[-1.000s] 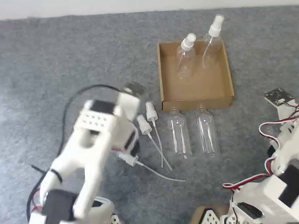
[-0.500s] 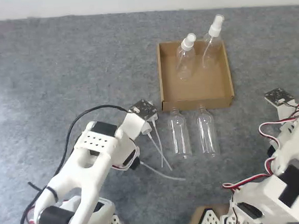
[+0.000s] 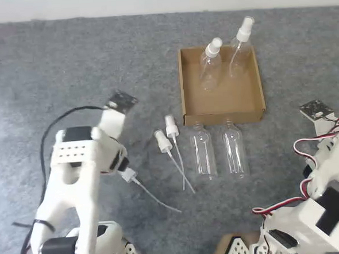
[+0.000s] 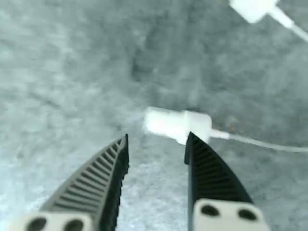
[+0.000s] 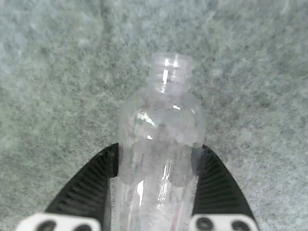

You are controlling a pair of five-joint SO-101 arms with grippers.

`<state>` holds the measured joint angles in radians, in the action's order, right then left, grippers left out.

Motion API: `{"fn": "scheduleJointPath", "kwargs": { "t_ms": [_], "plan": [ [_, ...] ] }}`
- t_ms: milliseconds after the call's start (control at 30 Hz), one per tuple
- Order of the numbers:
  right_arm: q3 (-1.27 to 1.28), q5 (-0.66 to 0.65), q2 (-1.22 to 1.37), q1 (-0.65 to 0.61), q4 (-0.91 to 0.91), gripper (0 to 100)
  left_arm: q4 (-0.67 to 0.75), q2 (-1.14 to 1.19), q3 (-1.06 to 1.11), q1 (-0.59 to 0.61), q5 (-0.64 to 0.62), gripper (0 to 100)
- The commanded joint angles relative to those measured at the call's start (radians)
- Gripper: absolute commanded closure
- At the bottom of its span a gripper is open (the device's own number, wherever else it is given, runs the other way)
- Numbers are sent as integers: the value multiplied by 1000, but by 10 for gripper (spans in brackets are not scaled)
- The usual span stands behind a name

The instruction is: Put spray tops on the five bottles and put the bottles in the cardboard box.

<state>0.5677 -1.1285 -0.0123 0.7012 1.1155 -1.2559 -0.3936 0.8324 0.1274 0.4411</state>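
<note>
Left wrist view: the left gripper (image 4: 157, 138) is held spread just short of a loose spray top (image 4: 177, 125), laid on the table (image 4: 57, 72) with its long axis across the jaws. An uncapped bottle (image 5: 161, 125) is pinched by the right gripper (image 5: 156, 154).

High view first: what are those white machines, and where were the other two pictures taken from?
They are two small robot arms. The high view looks down on the grey table. Each other picture comes from a camera on one arm's wrist. The left end effector is open, close to a loose spray top. The right end effector grips an uncapped bottle. On the table lie two more spray tops, two open bottles, and a cardboard box holding two capped bottles.
</note>
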Motion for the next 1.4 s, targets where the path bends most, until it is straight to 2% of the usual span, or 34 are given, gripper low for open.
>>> {"fn": "scheduleJointPath", "kwargs": {
  "t_ms": [0, 200, 267, 433, 633, 867, 1033, 1133, 1267, 1367],
  "plan": [
    [-3, -20, -64, 13, -5, 929, -29, -46, -94, 17, -54, 827],
    [-3, -18, -64, 13, -5, 929, -54, -46, -79, -69, -457, 827],
    [-3, -18, -64, 18, -5, 929, -43, -46, -15, -100, -525, 827],
    [-3, -20, -64, 15, -5, 929, 78, -46, 117, -115, -529, 826],
    [-3, -20, -64, 13, -5, 929, 94, -44, 137, -110, -529, 826],
    [-3, -20, -64, 19, -5, 929, 230, 46, 182, -110, -532, 826],
    [-3, -20, -64, 19, -5, 929, 192, 227, 84, -118, -528, 830],
    [-3, -20, -64, 19, -5, 929, 153, 305, 2, -118, -479, 840],
    [-3, -20, -64, 19, -7, 929, 153, 348, -64, -118, -407, 932],
    [-3, -20, -64, 19, -8, 929, 149, 348, -82, -118, -362, 959]
  ]
}}
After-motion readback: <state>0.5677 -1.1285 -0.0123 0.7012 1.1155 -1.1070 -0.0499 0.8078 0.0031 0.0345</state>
